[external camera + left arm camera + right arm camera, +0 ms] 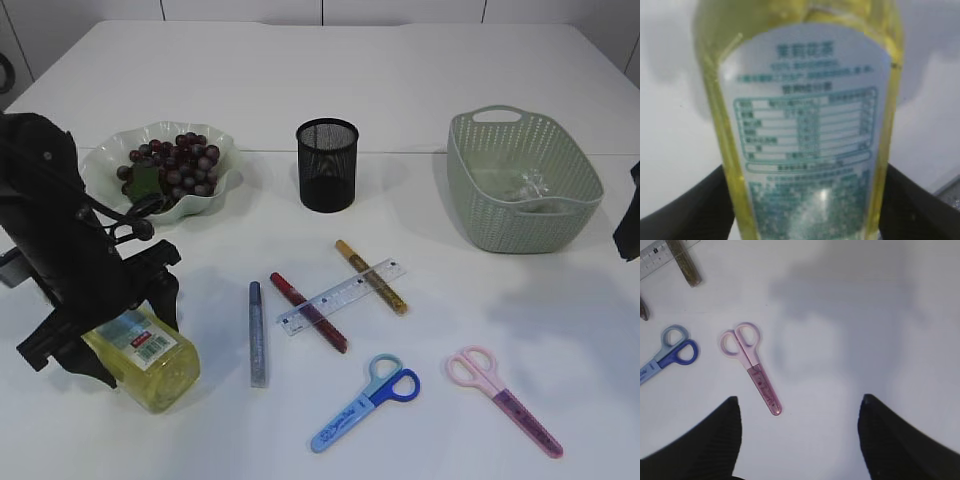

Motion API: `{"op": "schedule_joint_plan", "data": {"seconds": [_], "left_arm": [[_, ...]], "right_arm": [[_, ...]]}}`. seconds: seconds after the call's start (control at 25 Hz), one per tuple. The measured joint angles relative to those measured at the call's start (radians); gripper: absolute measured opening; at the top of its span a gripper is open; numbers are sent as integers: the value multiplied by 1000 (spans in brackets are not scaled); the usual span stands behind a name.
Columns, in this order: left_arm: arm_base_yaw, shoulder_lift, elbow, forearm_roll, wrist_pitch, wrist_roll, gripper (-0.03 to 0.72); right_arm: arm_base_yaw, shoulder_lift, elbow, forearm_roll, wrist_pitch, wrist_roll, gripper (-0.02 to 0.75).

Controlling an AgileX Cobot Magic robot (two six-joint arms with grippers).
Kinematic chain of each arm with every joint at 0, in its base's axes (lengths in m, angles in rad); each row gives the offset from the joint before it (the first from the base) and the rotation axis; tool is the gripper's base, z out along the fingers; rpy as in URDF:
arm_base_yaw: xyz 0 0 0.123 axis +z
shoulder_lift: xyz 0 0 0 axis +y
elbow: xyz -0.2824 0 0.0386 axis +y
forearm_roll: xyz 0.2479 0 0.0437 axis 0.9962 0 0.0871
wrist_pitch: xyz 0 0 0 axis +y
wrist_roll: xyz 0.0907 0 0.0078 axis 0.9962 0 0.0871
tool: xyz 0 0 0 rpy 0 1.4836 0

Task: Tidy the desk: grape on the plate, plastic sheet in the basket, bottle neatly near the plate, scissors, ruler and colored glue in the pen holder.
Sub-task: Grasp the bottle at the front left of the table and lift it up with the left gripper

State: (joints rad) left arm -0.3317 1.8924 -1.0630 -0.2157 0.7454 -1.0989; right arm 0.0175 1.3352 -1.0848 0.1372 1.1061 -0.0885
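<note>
— Nearest us, the blue scissors (364,402) and pink scissors (503,399) lie flat by the front edge of the table (420,60), well apart from each other.

— And the bottle (145,358)?

— Toward the front-left corner, tipped over, between the fingers of the left gripper (105,335). Its cap end is hidden behind the arm. Up close the label (807,135) is too blurred to read, and I only see the finger edges at either side, so the grip looks closed on it.

— The right gripper (800,440)?

— Spread wide over bare tabletop, holding nothing. From outside, only a dark sliver shows at the right edge.

— The rest?

— Grapes (175,166) sit on the plate (106,165) near the back-left. The pen holder (327,165) stands mid-table. The basket (523,180) on the right has something clear in it, hard to make out. The ruler (343,296) lies across the red glue (308,311) and gold glue (371,276); the silver glue (257,333) lies alone beside the bottle.
</note>
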Motion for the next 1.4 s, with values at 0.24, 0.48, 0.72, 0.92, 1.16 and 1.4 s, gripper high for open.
{"op": "schedule_joint_plan", "data": {"seconds": [0.24, 0.48, 0.72, 0.92, 1.16, 1.4], "left_arm": [[0, 17, -2, 0, -1, 0, 586], [0, 30, -4, 0, -1, 0, 505], [0, 30, -8, 22, 11, 0, 444], [0, 30, -9, 62, 19, 4, 436], [0, 30, -13, 85, 34, 6, 435], [0, 30, -13, 123, 72, 227, 435]], "right_arm": [[0, 0, 0, 0, 0, 0, 565], [0, 0, 0, 0, -2, 0, 565], [0, 0, 0, 0, -4, 0, 565], [0, 0, 0, 0, -4, -3, 565], [0, 0, 0, -2, 2, -7, 565], [0, 0, 0, -2, 4, -7, 565]]}}
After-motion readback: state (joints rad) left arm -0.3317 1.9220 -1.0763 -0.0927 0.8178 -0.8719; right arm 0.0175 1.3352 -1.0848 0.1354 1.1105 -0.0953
